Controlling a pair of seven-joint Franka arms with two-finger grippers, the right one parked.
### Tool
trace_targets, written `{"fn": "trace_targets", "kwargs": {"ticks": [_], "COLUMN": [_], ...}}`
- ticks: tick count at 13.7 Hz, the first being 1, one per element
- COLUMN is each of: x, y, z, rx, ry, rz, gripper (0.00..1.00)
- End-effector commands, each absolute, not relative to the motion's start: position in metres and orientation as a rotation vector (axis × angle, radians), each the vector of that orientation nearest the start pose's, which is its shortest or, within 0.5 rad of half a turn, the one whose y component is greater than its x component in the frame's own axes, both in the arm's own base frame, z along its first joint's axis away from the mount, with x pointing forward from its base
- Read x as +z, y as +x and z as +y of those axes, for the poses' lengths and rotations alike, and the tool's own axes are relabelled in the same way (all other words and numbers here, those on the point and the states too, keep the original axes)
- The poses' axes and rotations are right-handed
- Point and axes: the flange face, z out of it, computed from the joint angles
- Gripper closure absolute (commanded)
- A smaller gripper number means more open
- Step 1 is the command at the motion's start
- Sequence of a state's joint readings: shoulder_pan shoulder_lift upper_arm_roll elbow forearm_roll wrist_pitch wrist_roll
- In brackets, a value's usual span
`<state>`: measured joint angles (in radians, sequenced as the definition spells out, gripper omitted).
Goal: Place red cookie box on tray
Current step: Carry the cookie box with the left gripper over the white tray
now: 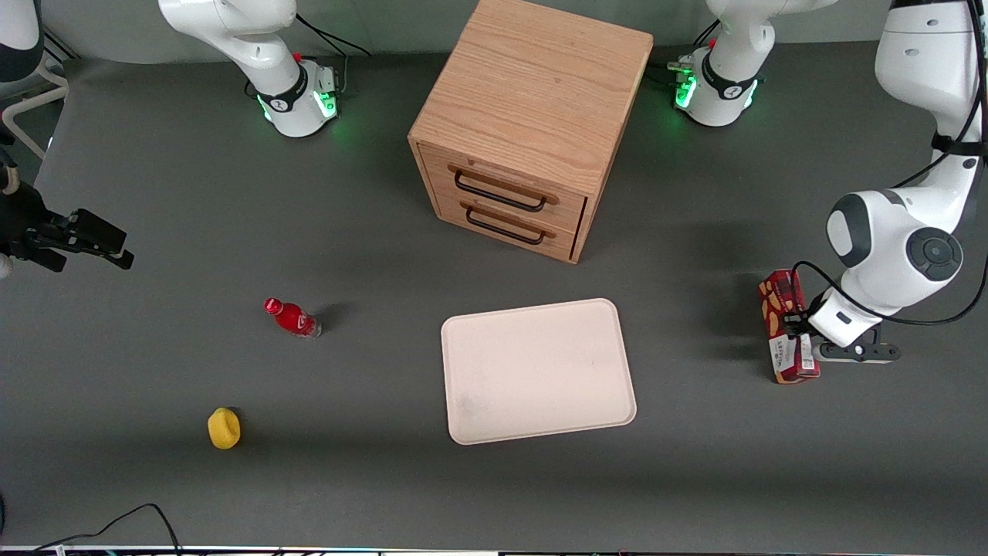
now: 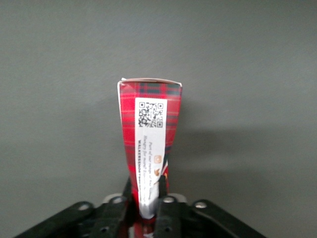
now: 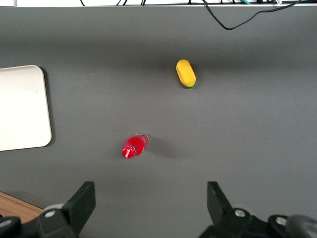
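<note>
Grey table (image 1: 154,193), wooden drawer cabinet (image 1: 532,123), tray (image 1: 538,371), red bottle (image 1: 293,317), yellow object (image 1: 224,428)

front view high, looks down on table (image 1: 154,193); right wrist shares tray (image 3: 20,109); left wrist close.

— Item: red cookie box (image 2: 150,144). Concealed? 
— Its near end sat between the gripper (image 2: 148,201) fingers (image 2: 163,191), cut by the frame edge.
— Item: tray (image 3: 22,106)?
— Partly cropped in the right wrist view.

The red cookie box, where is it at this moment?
The red cookie box is toward the working arm's end of the table, clamped in the gripper, beside the tray and apart from it.
</note>
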<state>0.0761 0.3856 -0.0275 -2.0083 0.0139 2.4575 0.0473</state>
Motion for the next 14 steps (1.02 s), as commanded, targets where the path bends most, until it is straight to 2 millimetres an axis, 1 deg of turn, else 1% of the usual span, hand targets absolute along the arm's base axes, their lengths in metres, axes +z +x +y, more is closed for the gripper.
{"fn": "trace_targets", "kwargs": {"ticks": [1, 2, 3, 4, 5, 6, 7, 8, 9, 10, 11, 12, 14], "x": [0.357, 0.381, 0.398, 0.404, 0.401, 0.392, 0.377, 0.360, 0.344, 0.331, 0.315, 0.301, 0.291], "y": [0.649, 0.663, 0.676, 0.684, 0.687, 0.686, 0.680, 0.674, 0.674, 0.677, 0.674, 0.672, 0.667], "z": [-0.054, -0.083, -0.109, -0.140, -0.172, -0.198, -0.228, -0.252, -0.266, -0.283, -0.307, -0.317, -0.328], "rx": [-0.056, -0.032, -0.017, -0.024, -0.034, -0.030, -0.018, 0.004, 0.005, -0.032, -0.055, -0.077, -0.088], "ry": [-3.141, -3.139, -3.135, -3.133, -3.127, -3.122, -3.121, -3.115, -3.099, -3.097, -3.090, -3.071, -3.054], "rz": [-0.126, -0.162, -0.217, -0.276, -0.294, -0.290, -0.248, -0.222, -0.220, -0.217, -0.232, -0.240, -0.200], "gripper": [1.00, 1.00, 1.00, 1.00, 1.00, 1.00, 1.00, 1.00, 1.00, 1.00, 1.00, 1.00, 1.00]}}
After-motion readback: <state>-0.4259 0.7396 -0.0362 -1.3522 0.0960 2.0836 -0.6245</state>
